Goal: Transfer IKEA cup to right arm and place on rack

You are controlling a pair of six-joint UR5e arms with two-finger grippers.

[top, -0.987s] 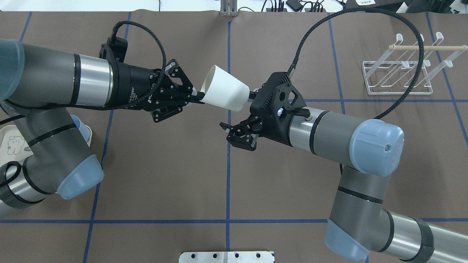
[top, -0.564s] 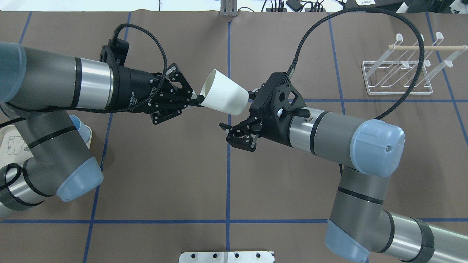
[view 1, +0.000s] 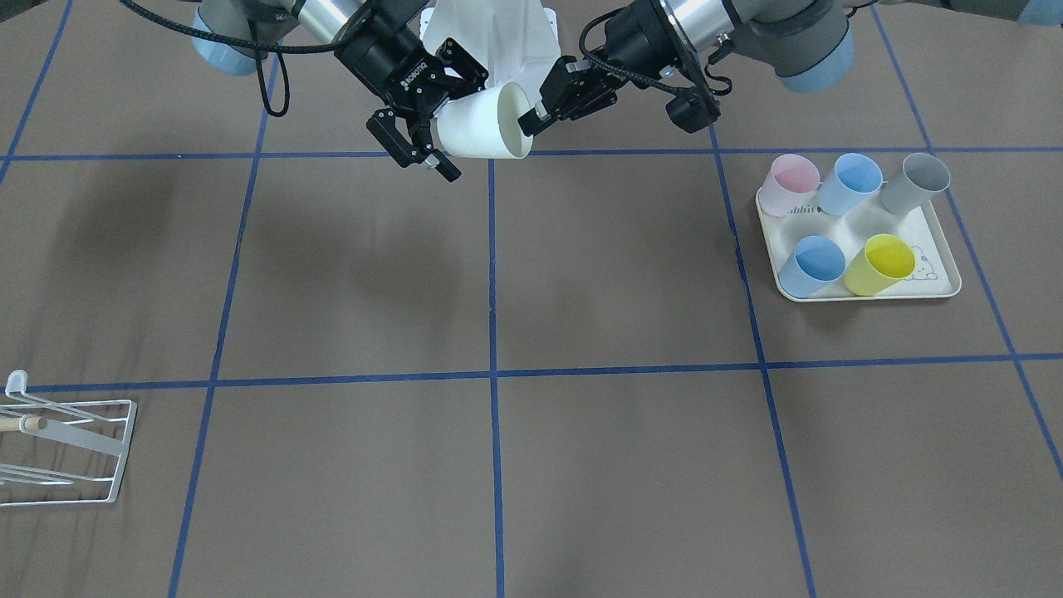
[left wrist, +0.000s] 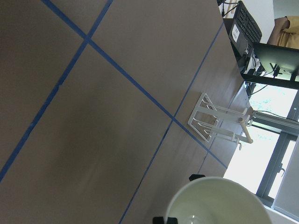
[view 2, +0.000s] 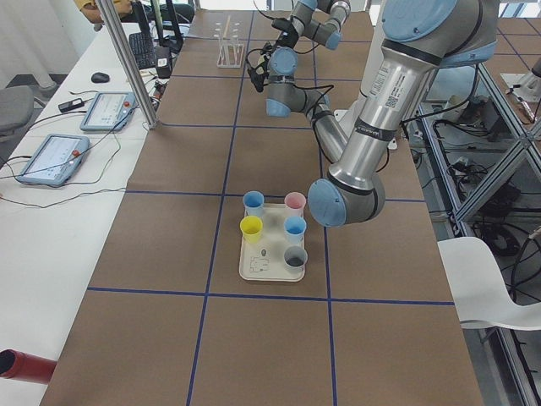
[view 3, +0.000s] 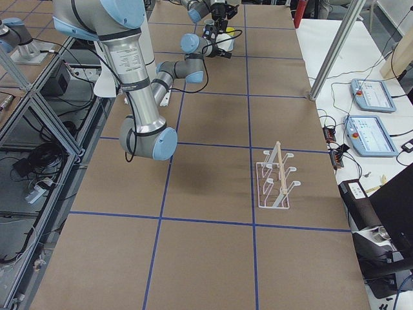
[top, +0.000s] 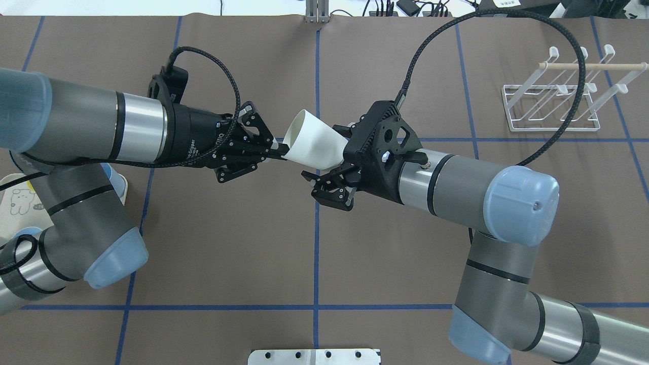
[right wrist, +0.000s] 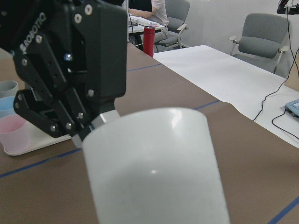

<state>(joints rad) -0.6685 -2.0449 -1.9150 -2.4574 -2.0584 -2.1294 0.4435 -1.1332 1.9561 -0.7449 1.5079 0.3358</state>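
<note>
So the cup (top: 307,142) is hanging in mid-air over the middle of the counter (top: 228,243), right on the centre tape line, nowhere near the rack (top: 560,90) yet. The left claw (top: 281,148) has it pinched by the rim, one finger inside the mouth and one outside, closed down tight on the wall.

The bit that matters: the cup is lying nearly sideways. Its long axis runs pretty much along the line between the two claws, with the mouth facing the left claw and the closed base pointing at the right arm (top: 456,185). In the overhead view it's skewed a little, the mouth end further from the robot than the base.

The right claw (top: 322,151) is spread wide open and has nothing in it, but its fingers already sit on either side of the base half of the cup, one above and one below in the front view. I can't tell if either pad is actually touching the wall.

My read is that the handover is at the "close now" step. The right claw only needs to squeeze across the cup's width, then the left one lets go of the rim. The rack is well off on the right arm's own side.
</note>
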